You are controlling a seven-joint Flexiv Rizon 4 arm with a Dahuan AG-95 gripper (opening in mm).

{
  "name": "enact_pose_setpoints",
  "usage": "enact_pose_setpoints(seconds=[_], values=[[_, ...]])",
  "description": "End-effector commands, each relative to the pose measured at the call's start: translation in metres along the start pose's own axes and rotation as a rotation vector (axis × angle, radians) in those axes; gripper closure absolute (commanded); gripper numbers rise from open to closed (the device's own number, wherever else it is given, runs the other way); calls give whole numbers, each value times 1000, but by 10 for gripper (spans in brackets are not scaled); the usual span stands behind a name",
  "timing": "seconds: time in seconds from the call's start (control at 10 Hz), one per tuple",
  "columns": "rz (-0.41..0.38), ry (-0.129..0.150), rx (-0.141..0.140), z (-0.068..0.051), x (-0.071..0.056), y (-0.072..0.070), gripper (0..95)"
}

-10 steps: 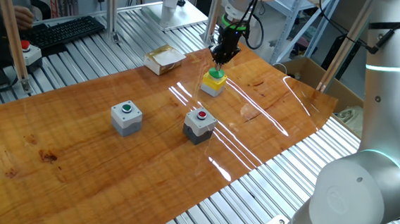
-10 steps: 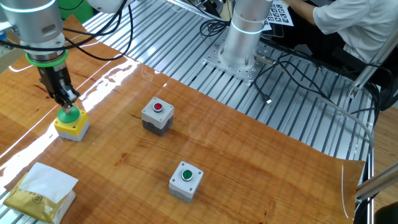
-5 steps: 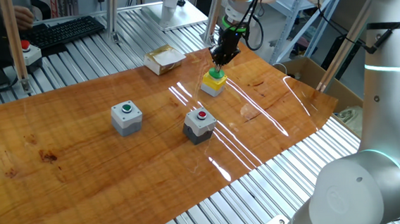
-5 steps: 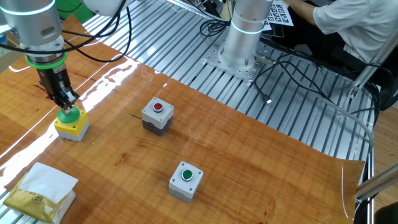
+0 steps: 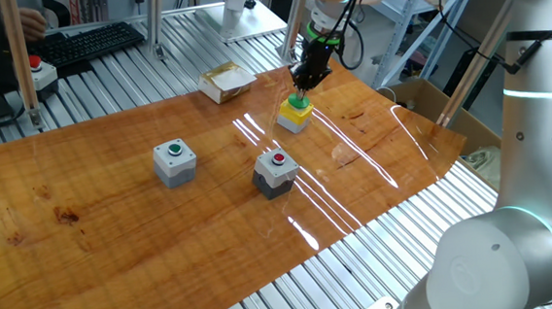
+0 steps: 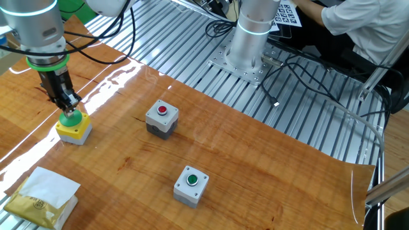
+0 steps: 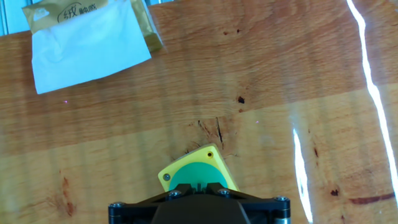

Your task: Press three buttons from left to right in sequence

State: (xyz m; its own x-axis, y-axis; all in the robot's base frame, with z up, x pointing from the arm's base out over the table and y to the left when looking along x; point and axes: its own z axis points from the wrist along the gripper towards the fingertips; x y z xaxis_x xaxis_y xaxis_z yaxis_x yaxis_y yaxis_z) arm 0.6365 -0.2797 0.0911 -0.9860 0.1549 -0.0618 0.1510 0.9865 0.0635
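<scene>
Three button boxes stand on the wooden board (image 5: 116, 234). The light grey box with green cap (image 5: 174, 160) is at the left, the dark grey box with red cap (image 5: 276, 169) in the middle, and the yellow box with green dome (image 5: 295, 113) at the right. My gripper (image 5: 300, 87) points straight down with its tips on the green dome. In the other fixed view the gripper (image 6: 70, 105) meets the dome of the yellow box (image 6: 73, 126). In the hand view the gripper (image 7: 199, 185) has its fingertips together over the yellow box (image 7: 198, 172).
A tissue pack (image 5: 226, 80) lies on the board just behind the yellow box and shows in the hand view (image 7: 90, 34). A pale box with a red mushroom button (image 5: 37, 74) and a keyboard (image 5: 93, 43) sit off the board at the back left.
</scene>
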Motion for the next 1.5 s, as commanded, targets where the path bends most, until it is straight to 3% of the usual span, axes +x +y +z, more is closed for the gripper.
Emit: enact_pose_setpoints(seconds=[0.1, 0.7, 0.9, 1.2, 1.5], values=[[-1, -5, 3, 1, -1, 0, 950], [-9, -5, 14, -2, -2, 1, 950], [-3, 35, 37, -2, -2, 1, 950], [-6, 90, 44, -2, -2, 1, 950], [-6, 91, 43, -2, -2, 1, 950]])
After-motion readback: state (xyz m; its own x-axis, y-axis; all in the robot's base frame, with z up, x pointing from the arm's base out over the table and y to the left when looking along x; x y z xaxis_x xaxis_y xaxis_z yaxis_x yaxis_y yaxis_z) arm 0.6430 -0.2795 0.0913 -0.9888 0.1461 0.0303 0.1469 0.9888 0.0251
